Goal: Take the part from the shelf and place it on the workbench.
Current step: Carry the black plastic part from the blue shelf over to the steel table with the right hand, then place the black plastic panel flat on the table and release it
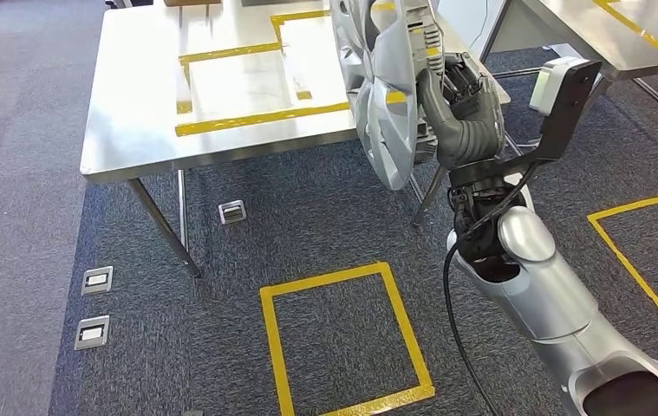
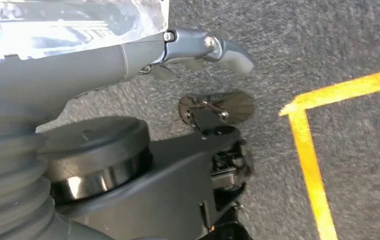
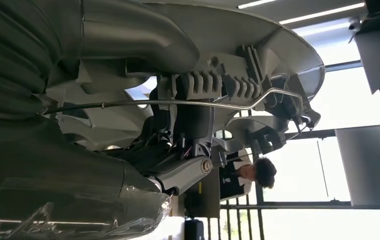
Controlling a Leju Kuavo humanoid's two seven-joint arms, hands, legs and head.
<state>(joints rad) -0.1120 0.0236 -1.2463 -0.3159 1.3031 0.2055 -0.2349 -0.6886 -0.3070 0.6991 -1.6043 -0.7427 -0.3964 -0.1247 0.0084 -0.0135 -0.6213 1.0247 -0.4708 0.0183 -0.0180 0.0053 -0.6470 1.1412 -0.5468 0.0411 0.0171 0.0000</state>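
Robot test lab or workshop: grey carpet floor (image 1: 30, 173) with yellow tape squares (image 1: 342, 338), floor sockets (image 1: 97, 280), steel worktop (image 1: 134, 104) taped in yellow, big windows (image 3: 348, 105).

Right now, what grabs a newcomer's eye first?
The silver hubcap, held on edge by the right hand just off the near edge of the steel table. Next, the yellow tape: outlines on the tabletop and a square on the carpet below.

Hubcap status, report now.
Right hand grips the silver hubcap, held on edge over the workbench corner. Left hand holds nothing. Not yet set down. Nothing blocking the bench.
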